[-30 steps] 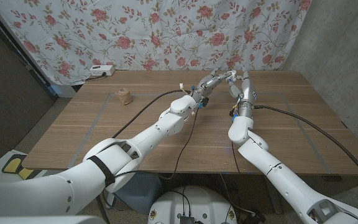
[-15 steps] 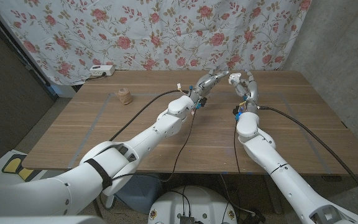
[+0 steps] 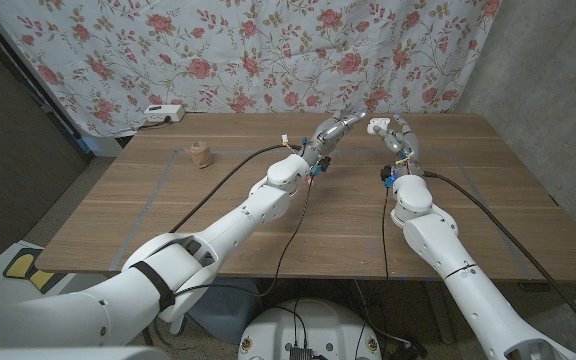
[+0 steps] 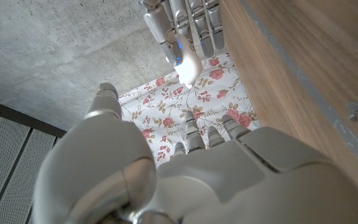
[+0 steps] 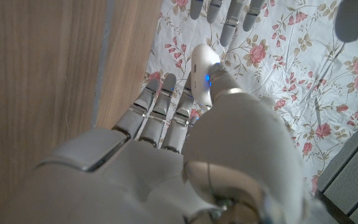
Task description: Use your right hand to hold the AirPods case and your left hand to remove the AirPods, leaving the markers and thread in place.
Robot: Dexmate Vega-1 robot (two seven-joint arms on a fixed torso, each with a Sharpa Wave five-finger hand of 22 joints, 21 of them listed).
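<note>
Here, both arms reached across the wooden desk (image 3: 268, 215) toward its far edge, where the two hands met above the surface in front of the flowered curtain (image 3: 248, 50). The right hand (image 3: 398, 135) gripped the white AirPods case (image 3: 377, 126), holding it raised off the desk. In the right wrist view the case (image 5: 204, 78) sat pinched between the thumb and the curled fingers (image 5: 160, 112), and a small blue light glowed on its side. The left wrist view showed the same case (image 4: 187, 57) from the other side, clasped in the right hand's fingers (image 4: 188, 18), again with the blue glow.

The left hand (image 3: 334, 131) hovered just beside the case, its fingers pointing toward it. In its own wrist view the left hand (image 4: 185, 180) had its thumb and fingers spread apart and held nothing; the case lay beyond its fingertips, not touching them. Whether the case lid stood open could not be told, and no earbuds could be made out.

Well apart from the hands, near the far left part of the desk, a small tan spool of thread (image 3: 201, 155) stood on the surface. On the desk's far left corner, a white power strip (image 3: 163, 113) lay against the curtain's lower edge.
</note>
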